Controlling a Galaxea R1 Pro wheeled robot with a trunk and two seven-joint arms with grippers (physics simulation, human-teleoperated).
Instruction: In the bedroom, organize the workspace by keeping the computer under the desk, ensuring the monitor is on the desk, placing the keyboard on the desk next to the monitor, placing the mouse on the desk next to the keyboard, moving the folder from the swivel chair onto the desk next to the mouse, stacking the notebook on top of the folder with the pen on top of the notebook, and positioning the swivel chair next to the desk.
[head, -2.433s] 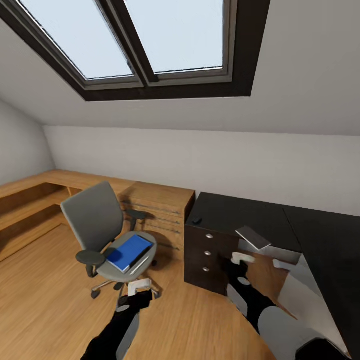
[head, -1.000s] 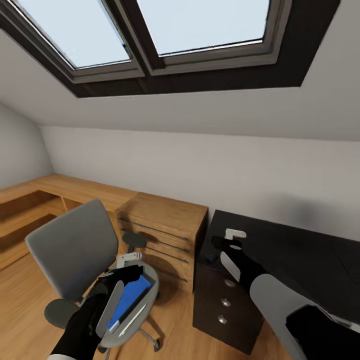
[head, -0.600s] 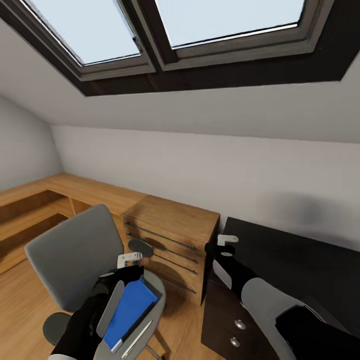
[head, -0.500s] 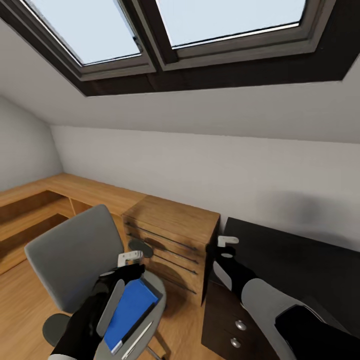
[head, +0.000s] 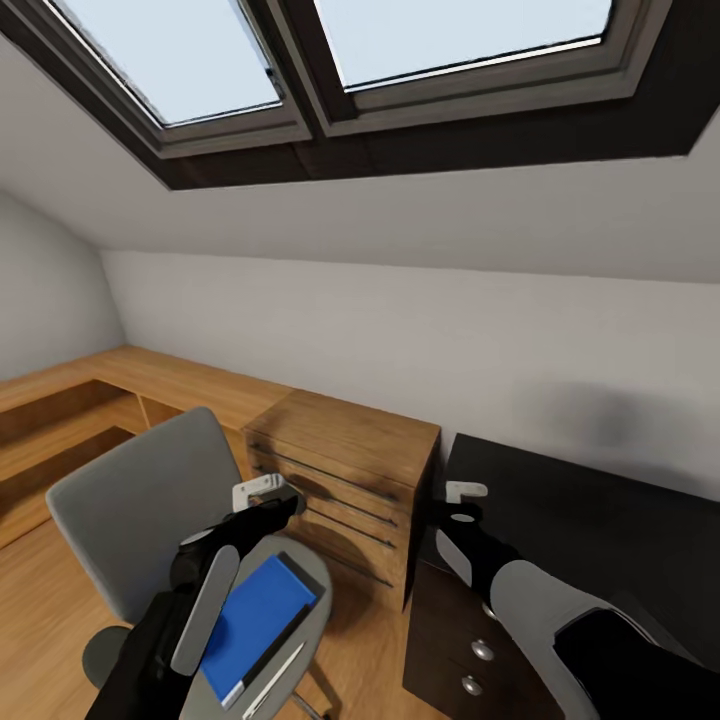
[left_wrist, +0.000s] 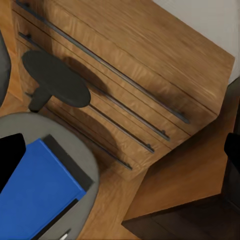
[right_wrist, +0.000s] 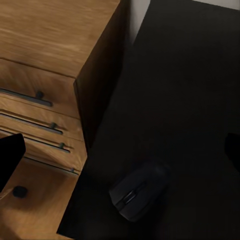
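1. The left gripper (head: 262, 492) hovers over the swivel chair (head: 140, 510), above the far edge of its seat, jaws spread and empty.
2. The right gripper (head: 463, 497) hangs above the counter (head: 600, 520) corner with the mouse (right_wrist: 137, 191) below it; whether its jaws are spread cannot be told.
3. The step in hand looks like fetching the folder (head: 255, 620), which lies flat on the seat with the pen (head: 275, 680) beside it.
4. Next, the left gripper likely needs to lower onto a folder edge and close.
5. Count: one folder, one pen, one mouse, one chair, one wooden drawer chest (head: 345, 470).
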